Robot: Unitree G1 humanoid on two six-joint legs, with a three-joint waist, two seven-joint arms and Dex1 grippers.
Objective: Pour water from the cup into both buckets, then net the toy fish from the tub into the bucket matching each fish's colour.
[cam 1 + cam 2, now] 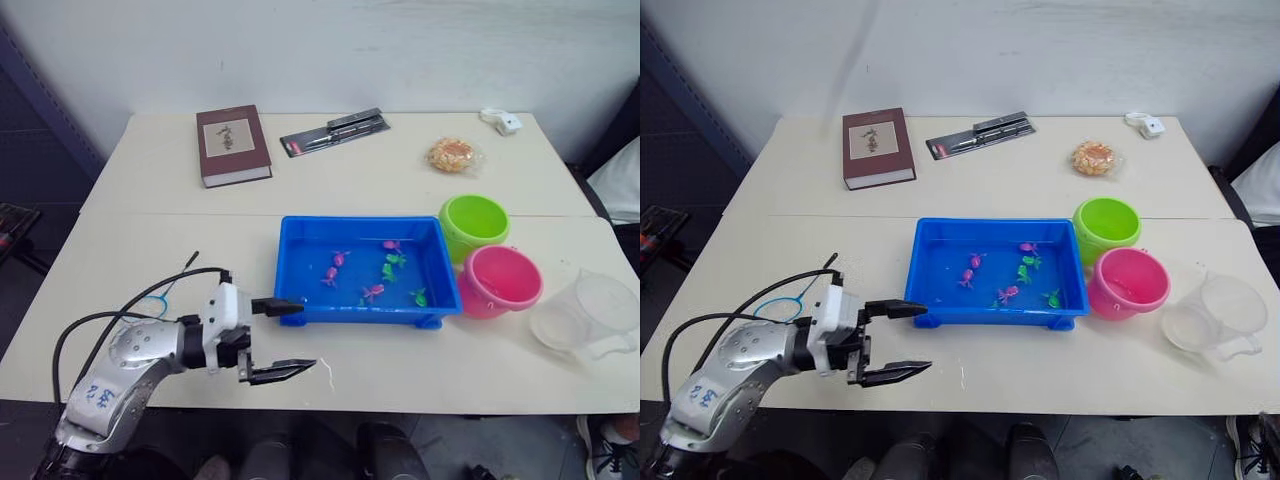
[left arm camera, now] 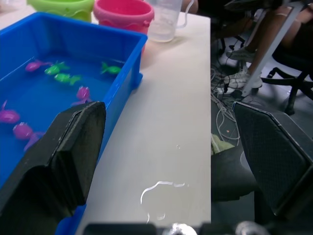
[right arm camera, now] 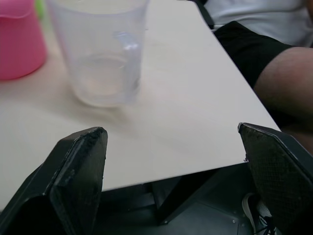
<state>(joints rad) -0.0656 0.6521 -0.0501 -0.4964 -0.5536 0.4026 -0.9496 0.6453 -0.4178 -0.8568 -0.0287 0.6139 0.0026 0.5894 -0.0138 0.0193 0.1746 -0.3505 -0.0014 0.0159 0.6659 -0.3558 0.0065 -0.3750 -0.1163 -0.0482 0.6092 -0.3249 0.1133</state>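
The blue tub [image 1: 350, 222] sits mid-table holding water and several pink fish [image 1: 330, 275] and green fish [image 1: 392, 262]. To its right stand the lime green bucket [image 1: 473, 225] and the pink bucket [image 1: 500, 280], touching. The clear cup [image 1: 590, 315] stands upright right of the pink bucket, near the table's front edge. My left gripper [image 1: 300, 338] is open and empty at the tub's front left corner, held above the table. The net [image 1: 782, 305] lies on the table behind my left arm. In the right wrist view my right gripper [image 3: 171, 137] is open, a short way from the cup [image 3: 100, 54].
A brown book [image 1: 233, 145], a pack of pens [image 1: 335, 130], a bagged snack [image 1: 453, 155] and a small white object [image 1: 505, 122] lie along the far side. A small water spill [image 1: 328, 372] marks the front edge. A person's leg [image 3: 283, 68] is beside the table's right end.
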